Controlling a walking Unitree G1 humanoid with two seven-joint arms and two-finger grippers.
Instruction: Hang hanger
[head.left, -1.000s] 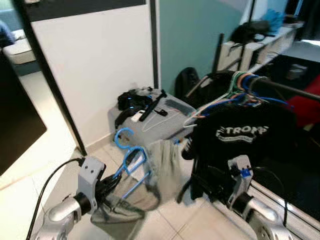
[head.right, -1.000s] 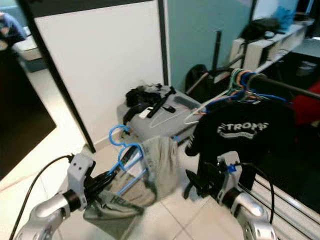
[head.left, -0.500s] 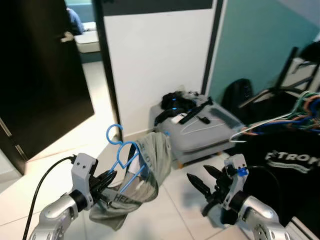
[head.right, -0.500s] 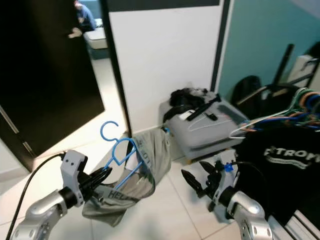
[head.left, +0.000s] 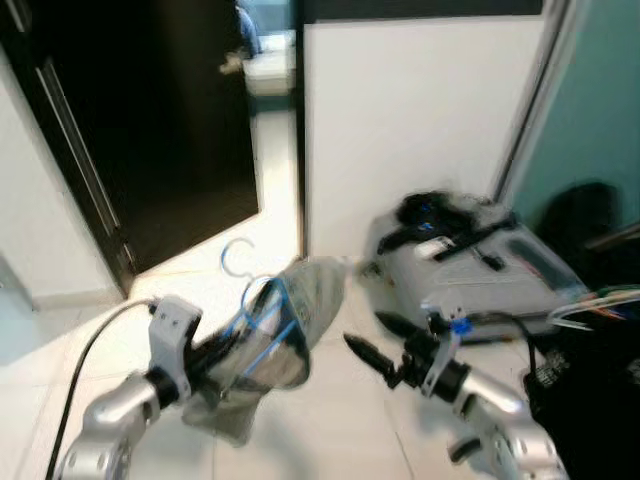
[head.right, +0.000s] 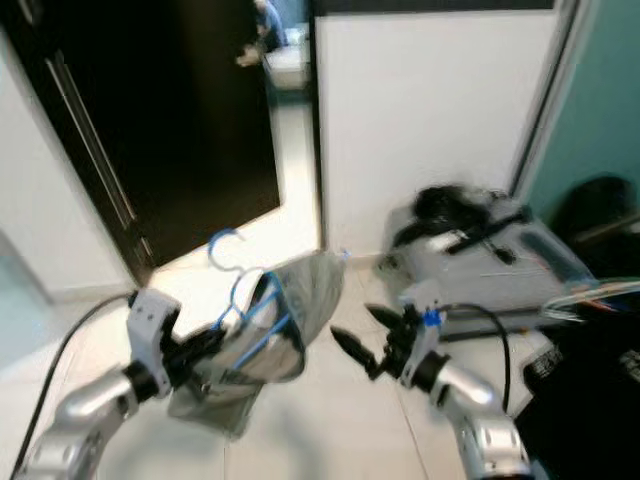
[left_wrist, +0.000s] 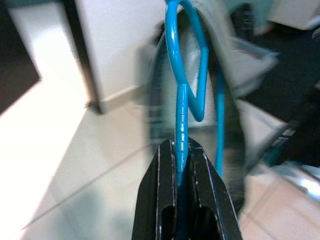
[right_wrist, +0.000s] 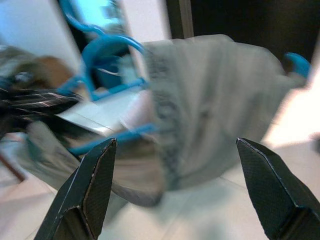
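Observation:
A blue plastic hanger (head.left: 252, 300) carries a grey garment (head.left: 300, 320) draped over it. My left gripper (left_wrist: 181, 165) is shut on the hanger's bar, holding it low above the tiled floor. My right gripper (head.left: 372, 340) stands open a short way to the right of the garment, fingers pointing at it, nothing between them. In the right wrist view the grey garment (right_wrist: 210, 120) and blue hanger (right_wrist: 107, 50) lie ahead between the spread fingers. At the far right edge, a few hangers (head.left: 600, 300) and black clothes (head.left: 600, 370) of the rack just show.
A grey case (head.left: 480, 270) piled with black gear sits on the floor against a white wall panel (head.left: 420, 110). A dark open doorway (head.left: 160, 120) is to the left, with a person far beyond it (head.left: 245, 30). Pale floor tiles (head.left: 330, 420) lie in front.
The camera has swung left: the clothes rack slid almost out at the right and the dark doorway came in. The left gripper keeps its hold and the empty right one has moved closer to it; the picture is blurred.

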